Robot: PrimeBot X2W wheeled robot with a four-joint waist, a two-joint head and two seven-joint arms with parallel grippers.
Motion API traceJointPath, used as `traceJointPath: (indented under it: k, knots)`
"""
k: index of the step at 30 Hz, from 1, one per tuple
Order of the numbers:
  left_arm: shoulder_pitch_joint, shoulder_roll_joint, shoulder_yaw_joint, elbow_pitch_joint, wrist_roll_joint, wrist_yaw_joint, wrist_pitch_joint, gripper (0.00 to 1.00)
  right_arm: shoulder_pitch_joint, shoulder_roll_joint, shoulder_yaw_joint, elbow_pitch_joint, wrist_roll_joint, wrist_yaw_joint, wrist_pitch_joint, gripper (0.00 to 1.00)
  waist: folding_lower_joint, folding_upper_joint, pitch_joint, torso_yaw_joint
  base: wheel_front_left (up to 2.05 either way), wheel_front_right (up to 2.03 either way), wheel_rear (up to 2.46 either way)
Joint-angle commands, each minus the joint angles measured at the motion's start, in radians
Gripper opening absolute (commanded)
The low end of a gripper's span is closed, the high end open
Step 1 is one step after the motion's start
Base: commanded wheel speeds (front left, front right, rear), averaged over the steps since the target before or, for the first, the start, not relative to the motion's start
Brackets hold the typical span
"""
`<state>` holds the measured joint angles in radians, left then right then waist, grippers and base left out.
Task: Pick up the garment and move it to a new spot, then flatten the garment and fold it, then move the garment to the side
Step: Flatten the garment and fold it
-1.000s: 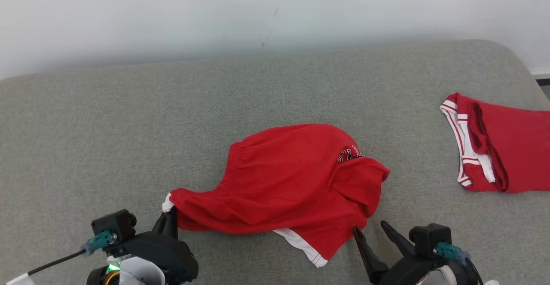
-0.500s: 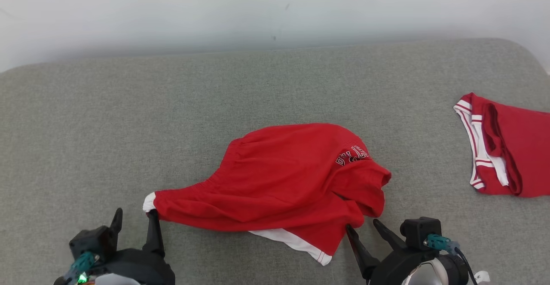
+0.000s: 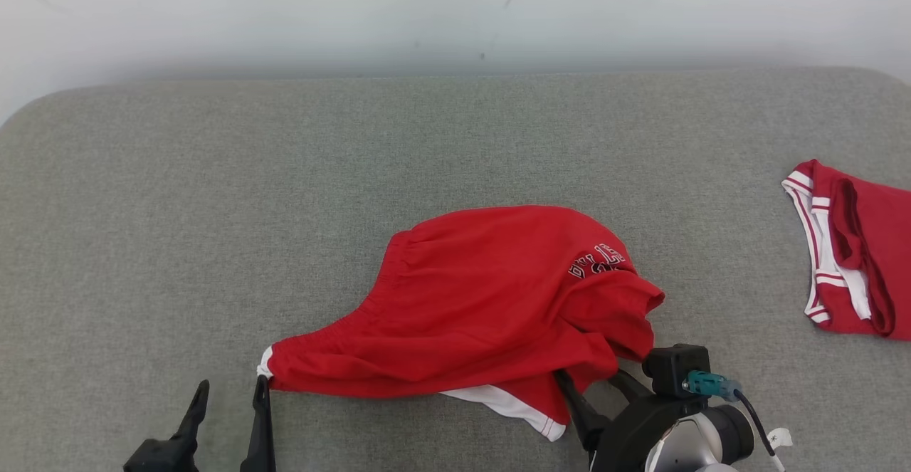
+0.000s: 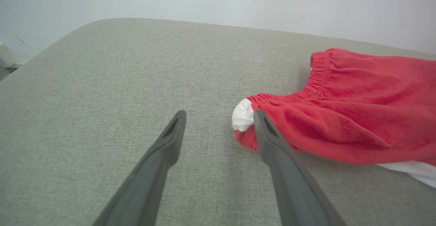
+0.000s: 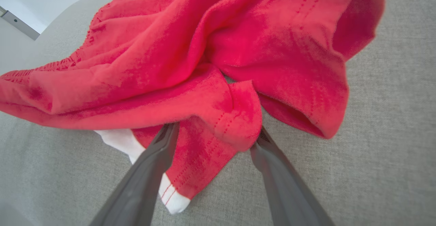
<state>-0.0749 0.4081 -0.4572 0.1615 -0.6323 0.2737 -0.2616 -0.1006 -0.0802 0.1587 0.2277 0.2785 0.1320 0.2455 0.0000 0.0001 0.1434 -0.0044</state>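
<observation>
Fingers of your left gripper (image 3: 231, 386) stand spread at the lower left, one tip touching the white waistband corner of the red shorts (image 3: 484, 294), which lie crumpled mid-front on the grey cushion (image 3: 178, 187). Your right gripper (image 3: 596, 381) is spread too, tips tucked under a leg hem. Far right, well apart, lies another red white-trimmed garment (image 3: 861, 258).

We see a broad grey woven-fabric cushion (image 3: 213, 194) with rounded corners across most of the frame. Along the top runs a plain white wall (image 3: 285, 9) marked by small dark specks (image 3: 482, 55). At the right edge lies a second red cloth piece with white striped trim (image 3: 865, 258).
</observation>
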Motion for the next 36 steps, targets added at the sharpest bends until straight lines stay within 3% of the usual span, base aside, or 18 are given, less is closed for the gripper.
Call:
traceJointPath:
  k: [1, 2, 10, 16, 23, 27, 28, 29, 36]
  knots:
    - [0.024, -0.001, 0.009, -0.009, 0.020, -0.002, -0.004, 1.00, -0.007, -0.003, 0.004, 0.000, 0.008, -0.002, -0.008, 0.24, 0.0000, -0.0001, 0.001, 0.003, 0.00, 0.00, 0.00]
    - [0.031, -0.004, 0.018, -0.016, 0.034, -0.008, -0.003, 1.00, -0.009, -0.006, 0.003, -0.001, 0.006, -0.002, -0.012, 0.00, 0.0000, -0.0001, 0.000, 0.005, 0.00, 0.00, 0.00]
    - [0.084, -0.059, 0.087, -0.067, 0.109, -0.044, -0.003, 1.00, 0.002, -0.039, -0.075, -0.112, 0.000, -0.002, -0.007, 0.00, 0.0000, -0.0001, -0.014, 0.019, 0.00, 0.00, 0.00]
    - [0.098, -0.096, 0.115, -0.078, 0.140, -0.071, -0.003, 1.00, 0.078, -0.087, -0.153, -0.333, 0.015, -0.002, 0.124, 0.00, 0.0000, -0.0001, -0.031, 0.022, 0.00, 0.00, 0.00]
    - [0.115, -0.127, 0.132, -0.074, 0.162, -0.097, -0.003, 1.00, 0.142, -0.094, -0.269, -0.563, -0.005, -0.002, 0.267, 0.00, 0.0000, -0.0001, -0.042, 0.012, 0.00, 0.00, 0.00]
    - [0.110, -0.143, 0.133, -0.063, 0.175, -0.114, -0.003, 1.00, 0.144, -0.103, -0.328, -0.563, -0.041, -0.002, 0.342, 0.00, 0.0000, -0.0001, -0.042, 0.013, 0.00, 0.00, 0.00]
    - [0.107, -0.148, 0.132, -0.061, 0.179, -0.117, -0.003, 1.00, 0.135, -0.103, -0.343, -0.542, -0.053, -0.002, 0.348, 0.22, 0.0000, -0.0001, -0.042, 0.014, 0.00, 0.00, 0.00]
    - [0.103, -0.150, 0.132, -0.058, 0.182, -0.123, -0.003, 1.00, 0.133, -0.102, -0.355, -0.513, -0.069, -0.002, 0.353, 1.00, 0.0000, -0.0001, -0.044, 0.017, 0.00, 0.00, 0.00]
    - [0.111, -0.162, 0.136, -0.048, 0.193, -0.141, -0.003, 1.00, 0.167, -0.039, -0.428, -0.421, -0.134, -0.002, 0.340, 1.00, 0.0000, -0.0001, -0.062, 0.024, 0.00, 0.00, 0.00]
